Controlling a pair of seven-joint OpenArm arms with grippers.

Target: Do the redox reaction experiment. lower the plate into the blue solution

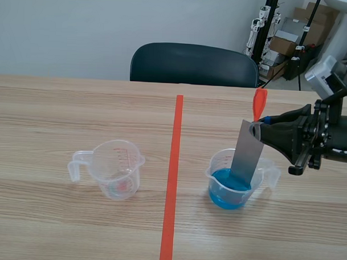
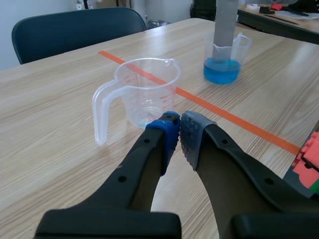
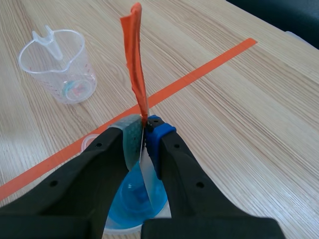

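Scene view: flat grey plate (image 1: 245, 152) dips into clear plastic beaker (image 1: 219, 163).

Right end effector (image 1: 256, 130): matte black, two thick tapering fingers (image 3: 94, 169), small round screw recesses (image 3: 54, 182) along each. Pads (image 3: 130, 137) dotted, one grey-green, one blue. Pale grey boxy module (image 1: 326, 72) above wrist. Left end effector (image 2: 178, 124): same build.
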